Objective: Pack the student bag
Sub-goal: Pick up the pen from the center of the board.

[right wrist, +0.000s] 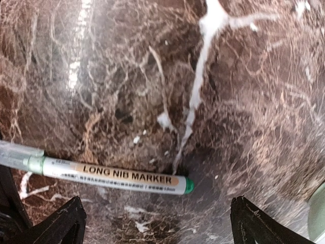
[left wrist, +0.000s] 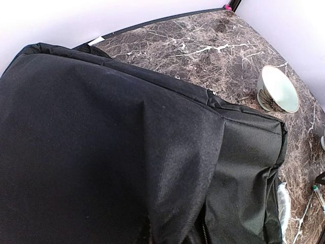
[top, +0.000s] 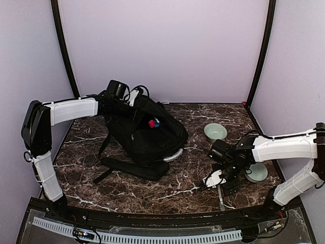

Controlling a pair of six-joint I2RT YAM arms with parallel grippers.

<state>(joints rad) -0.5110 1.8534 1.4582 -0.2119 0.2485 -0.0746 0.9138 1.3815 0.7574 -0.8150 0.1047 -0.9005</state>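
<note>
A dark brown marble-patterned table (top: pixel 152 195) veined in white fills the enclosure floor. Plain pale lilac walls (top: pixel 167 46) rise behind and beside it, joined by black corner posts (top: pixel 64 48). The light is soft and even.

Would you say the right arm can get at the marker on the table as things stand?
Probably yes: the right gripper hangs open directly over the marker, which lies flat on the table with nothing covering it.
</note>
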